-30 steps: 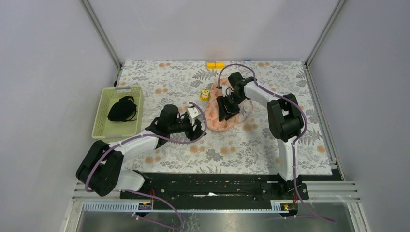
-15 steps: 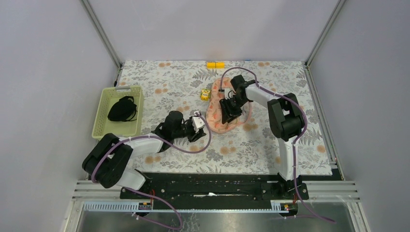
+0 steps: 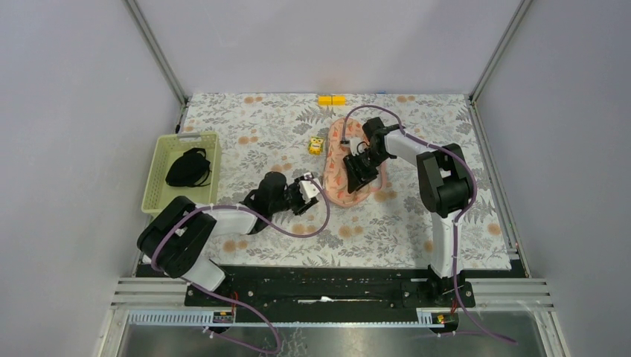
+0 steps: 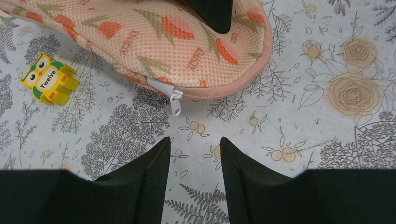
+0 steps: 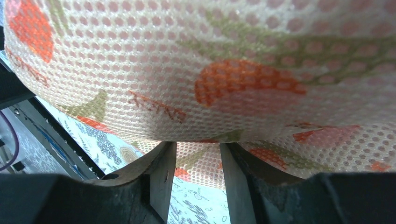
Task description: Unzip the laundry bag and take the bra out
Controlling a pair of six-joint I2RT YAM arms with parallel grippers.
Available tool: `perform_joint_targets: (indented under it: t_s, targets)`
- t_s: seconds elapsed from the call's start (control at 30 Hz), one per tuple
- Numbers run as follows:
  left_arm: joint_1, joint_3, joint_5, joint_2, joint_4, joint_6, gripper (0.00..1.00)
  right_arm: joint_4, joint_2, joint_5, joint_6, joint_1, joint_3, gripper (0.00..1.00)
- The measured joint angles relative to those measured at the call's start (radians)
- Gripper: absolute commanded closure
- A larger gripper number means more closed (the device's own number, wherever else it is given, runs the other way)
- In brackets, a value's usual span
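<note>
Two arms at it. Far left, a green basket (image 3: 154,178) holds a black garment (image 3: 187,167). Left gripper (image 4: 194,154) hangs spread and empty, just short of the white zipper pull (image 4: 176,101). Laundry bag (image 4: 140,32) sits mid-table, right gripper (image 5: 196,147) open at its mesh fabric.

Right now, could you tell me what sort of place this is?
Probably a robot test cell: plain grey panel walls, left arm and right arm bolted to a rail, and a floral tablecloth staged with a laundry bag.
</note>
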Motion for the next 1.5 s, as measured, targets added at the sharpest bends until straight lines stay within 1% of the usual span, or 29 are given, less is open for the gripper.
perform_joint_targets:
  t_s: [0.27, 0.57, 0.7, 0.8, 0.9, 0.97, 1.07, 1.1, 1.27, 1.5]
  targets:
    - [0.0, 0.05, 0.001, 0.1, 0.011, 0.074, 0.54, -0.015, 0.0, 0.0, -0.045, -0.001, 0.002, 0.51]
    - [0.0, 0.081, 0.011, 0.11, 0.011, 0.084, 0.54, -0.026, 0.004, -0.001, -0.055, -0.002, 0.01, 0.51]
    - [0.0, 0.113, 0.026, 0.128, 0.008, 0.081, 0.58, -0.026, 0.004, -0.002, -0.054, -0.002, 0.01, 0.5]
    - [0.0, 0.126, 0.044, 0.134, 0.003, 0.082, 0.66, -0.026, 0.005, -0.004, -0.054, -0.002, 0.01, 0.51]
    - [0.0, 0.134, 0.06, 0.134, -0.016, 0.084, 0.78, -0.026, 0.006, -0.009, -0.05, -0.004, 0.01, 0.51]
    - [0.0, 0.138, 0.07, 0.134, -0.034, 0.085, 0.85, -0.024, 0.008, -0.012, -0.042, -0.006, 0.01, 0.51]
    - [0.0, 0.138, 0.08, 0.134, -0.055, 0.085, 0.97, -0.021, 0.012, -0.017, -0.021, -0.009, 0.01, 0.52]
    - [0.0, 0.138, 0.081, 0.134, -0.061, 0.092, 1.0, -0.019, 0.014, -0.019, -0.012, -0.011, 0.01, 0.53]
    - [-0.005, 0.135, 0.076, 0.131, -0.07, 0.092, 1.0, -0.014, 0.021, -0.029, 0.036, -0.019, 0.011, 0.55]
    - [-0.045, 0.111, 0.063, 0.103, -0.079, 0.093, 1.0, -0.004, 0.032, -0.034, 0.108, -0.027, 0.011, 0.58]
